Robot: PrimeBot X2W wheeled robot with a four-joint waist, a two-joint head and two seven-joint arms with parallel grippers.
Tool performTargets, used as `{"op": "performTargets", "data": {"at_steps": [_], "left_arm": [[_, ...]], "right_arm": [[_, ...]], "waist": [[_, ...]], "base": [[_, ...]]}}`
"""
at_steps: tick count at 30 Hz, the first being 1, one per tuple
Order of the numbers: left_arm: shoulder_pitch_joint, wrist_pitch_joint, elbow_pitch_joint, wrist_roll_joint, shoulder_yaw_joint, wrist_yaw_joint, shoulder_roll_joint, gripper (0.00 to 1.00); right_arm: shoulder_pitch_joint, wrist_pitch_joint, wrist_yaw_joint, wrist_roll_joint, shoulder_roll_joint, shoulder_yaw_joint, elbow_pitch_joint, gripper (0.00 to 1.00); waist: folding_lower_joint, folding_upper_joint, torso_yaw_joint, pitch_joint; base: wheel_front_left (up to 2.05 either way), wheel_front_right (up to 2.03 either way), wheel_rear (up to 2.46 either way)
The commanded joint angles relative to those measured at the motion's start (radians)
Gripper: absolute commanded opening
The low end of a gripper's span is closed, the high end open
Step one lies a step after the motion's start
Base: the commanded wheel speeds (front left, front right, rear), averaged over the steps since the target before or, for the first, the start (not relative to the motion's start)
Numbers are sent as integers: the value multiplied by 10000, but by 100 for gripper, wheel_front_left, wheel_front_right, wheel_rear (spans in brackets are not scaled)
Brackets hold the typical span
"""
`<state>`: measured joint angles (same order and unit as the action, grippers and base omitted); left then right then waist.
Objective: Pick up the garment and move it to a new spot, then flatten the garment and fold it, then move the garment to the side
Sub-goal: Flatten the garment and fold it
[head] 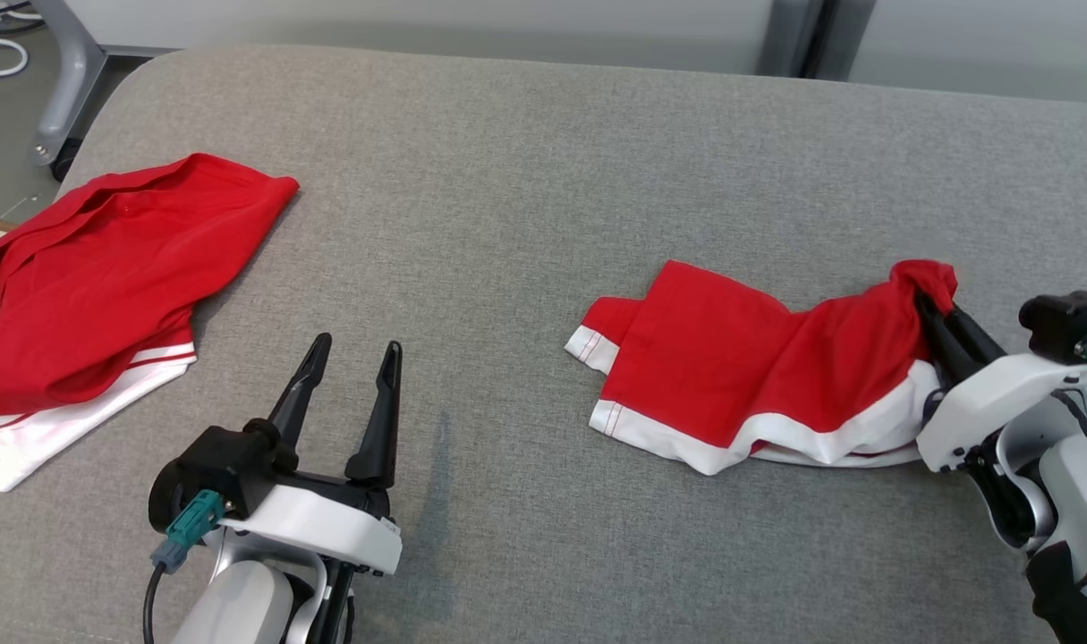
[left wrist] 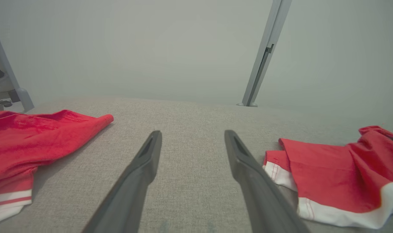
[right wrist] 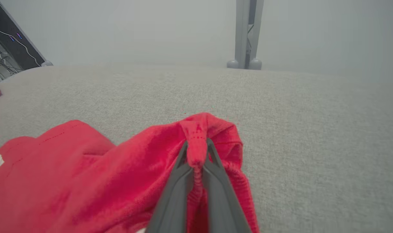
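Note:
A red garment [head: 758, 358] with white trim lies crumpled at the right of the grey cushioned surface [head: 525, 179]. My right gripper [head: 926, 300] is shut on a bunched fold at its far right end, lifted slightly. In the right wrist view the red garment [right wrist: 86, 181] is pinched between my right gripper [right wrist: 196, 145] and its two dark fingers. My left gripper [head: 353, 344] stands open above bare fabric at the lower left, holding nothing. The left wrist view shows my left gripper [left wrist: 191, 132] spread wide, with the garment [left wrist: 338, 181] off to its right.
A second red and white garment [head: 105, 286] lies heaped at the surface's left edge, also the same heap [left wrist: 18, 152] at the left of the left wrist view. A grey frame leg [head: 69, 80] stands past the far left corner. A metal post [right wrist: 246, 32] rises behind the far edge.

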<state>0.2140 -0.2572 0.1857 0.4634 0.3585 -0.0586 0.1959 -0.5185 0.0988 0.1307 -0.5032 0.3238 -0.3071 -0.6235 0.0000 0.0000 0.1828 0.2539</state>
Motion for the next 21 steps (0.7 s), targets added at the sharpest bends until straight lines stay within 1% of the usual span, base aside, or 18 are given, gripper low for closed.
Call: {"op": "performTargets", "data": {"at_steps": [1,2,3,4,5,8,13,17,21], "left_arm": [[140,-55,23,-74,-30,39,-29,100],[129,-57,40,-80,-42,46,-45,100],[99,-61,60,-83,-68,59,-43,100],[63,-62,74,-89,-91,66,-49,100],[24,-63,87,-98,-118,75,-49,100],[-57,-60,81,-136,-188,110,-45,100],[-202,-61,27,-163,-369,118,-10,100],[-356,-55,-16,-161,-495,64,46,100],[-614,-55,-61,-191,-563,39,139,100]], "right_arm": [[-80,175,3,-149,123,-102,-165,0],[-44,257,3,-253,150,-191,-357,0],[1,333,3,-323,197,-264,-547,32],[29,495,3,-418,208,-338,-618,73],[74,626,3,-506,210,-417,-687,100],[187,1030,3,-669,307,-495,-736,100],[581,1521,3,-354,464,-197,-279,100],[1217,1632,3,120,432,618,702,100],[2157,1653,3,818,155,1643,2061,100]], "waist": [[0,0,26,-7],[0,0,29,-24],[0,0,16,-51],[0,0,-5,-78],[0,0,-39,-114],[0,0,-171,-212],[0,0,-381,-461],[0,0,-556,-723],[0,0,-692,-1000]], "base": [[0,0,0],[0,0,0],[0,0,0],[0,0,0],[0,0,0],[0,0,0],[0,0,0],[0,0,0],[0,0,0]]}}
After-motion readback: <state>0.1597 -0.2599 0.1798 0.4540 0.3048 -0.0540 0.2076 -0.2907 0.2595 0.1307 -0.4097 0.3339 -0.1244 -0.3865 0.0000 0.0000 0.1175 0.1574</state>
